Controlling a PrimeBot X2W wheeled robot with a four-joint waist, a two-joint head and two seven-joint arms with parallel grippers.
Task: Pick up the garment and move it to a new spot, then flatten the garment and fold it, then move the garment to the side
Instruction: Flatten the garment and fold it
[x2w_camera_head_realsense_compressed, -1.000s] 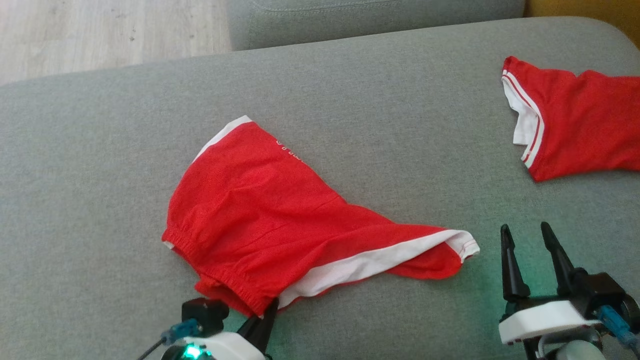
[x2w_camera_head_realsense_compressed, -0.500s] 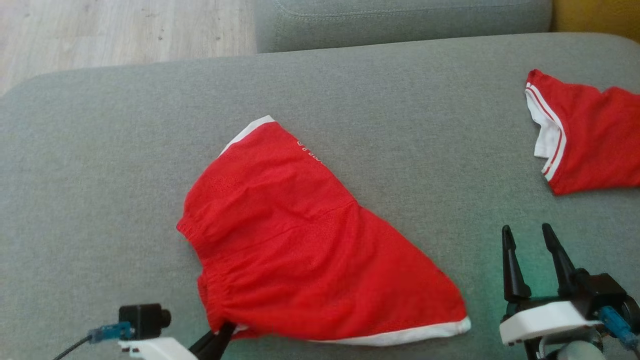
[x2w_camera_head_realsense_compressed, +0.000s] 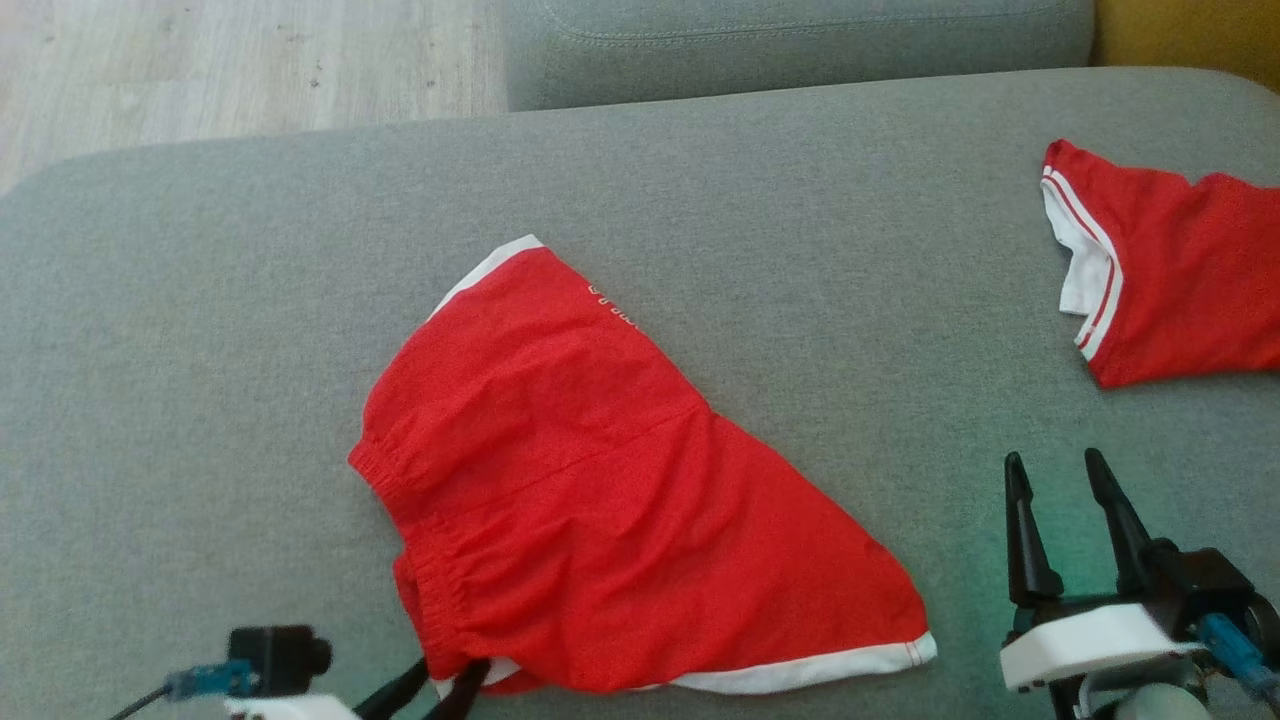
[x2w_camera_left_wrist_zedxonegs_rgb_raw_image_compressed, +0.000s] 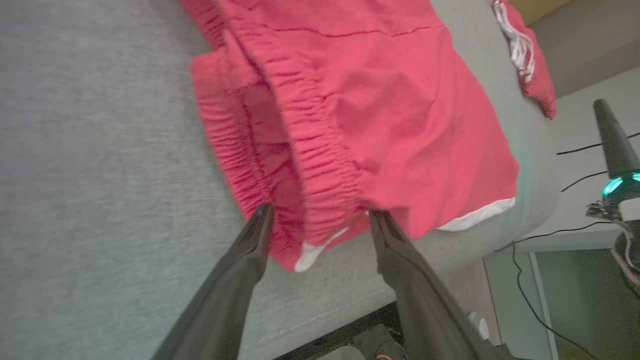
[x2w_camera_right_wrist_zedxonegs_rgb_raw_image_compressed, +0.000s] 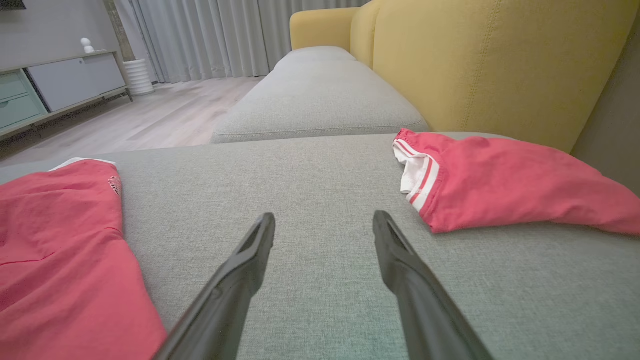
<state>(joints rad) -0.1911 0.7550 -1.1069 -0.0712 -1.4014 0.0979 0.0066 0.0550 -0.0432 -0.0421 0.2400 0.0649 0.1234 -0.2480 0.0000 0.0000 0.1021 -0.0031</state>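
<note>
Between the tips of our left claw (x2w_camera_left_wrist_zedxonegs_rgb_raw_image_compressed: 320, 210), the shorts (x2w_camera_head_realsense_compressed: 620, 500) lay on the cushion (x2w_camera_head_realsense_compressed: 200, 350). We'd just let go, fingers spread! Placement done, we judged; flattening next. Our right claw (x2w_camera_head_realsense_compressed: 1053, 457) hung open, well apart.

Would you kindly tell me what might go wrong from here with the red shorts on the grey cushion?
1. The fingers of the open left gripper straddle the bunched waistband; pulling back could snag it and drag the shorts.
2. The shorts' near corner lies close to the front edge of the cushion, so a tug might slide them off.
3. The waistband looks doubled over; folding now would likely trap creases.
</note>
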